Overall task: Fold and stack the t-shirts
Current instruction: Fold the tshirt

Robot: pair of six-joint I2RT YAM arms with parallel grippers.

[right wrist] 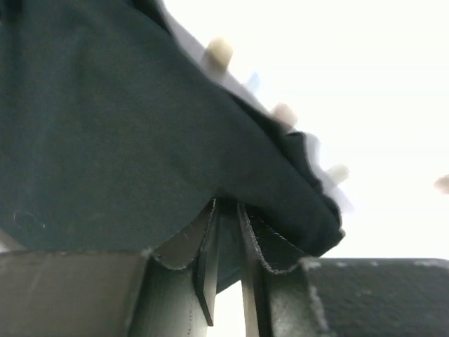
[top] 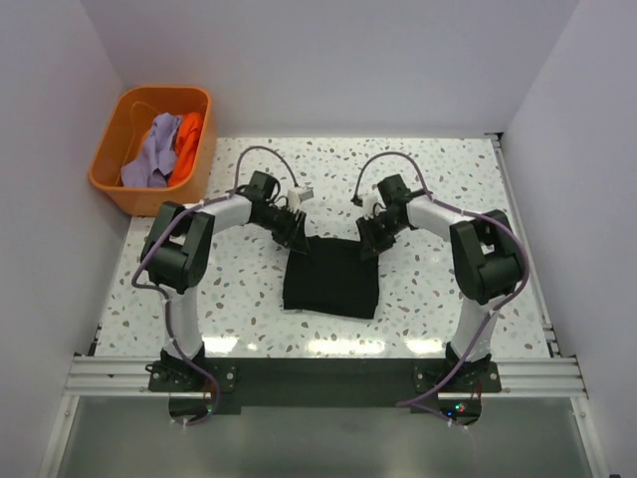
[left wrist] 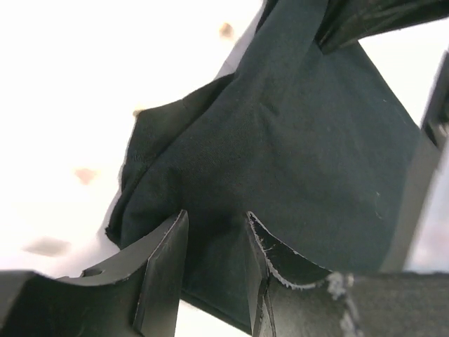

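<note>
Black t-shirt (top: 331, 279) lies mid-table between the arms, with left gripper (top: 295, 234) and right gripper (top: 368, 242) each at a far corner. Lavender t-shirt (top: 149, 154) and orange t-shirt (top: 189, 139) sit in the orange tub (top: 107, 169), far left. For a clean fold, probably lift both corners level, keep the edge taut and match the near hem.

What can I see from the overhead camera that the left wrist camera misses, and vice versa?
Only the overhead view shows both arms whole, the orange tub holding the lavender shirt and orange shirt, and the whole outline of the black t-shirt. Only the left wrist view shows the left gripper close up, its fingers apart over the cloth. Both show the black t-shirt and the speckled table.
</note>
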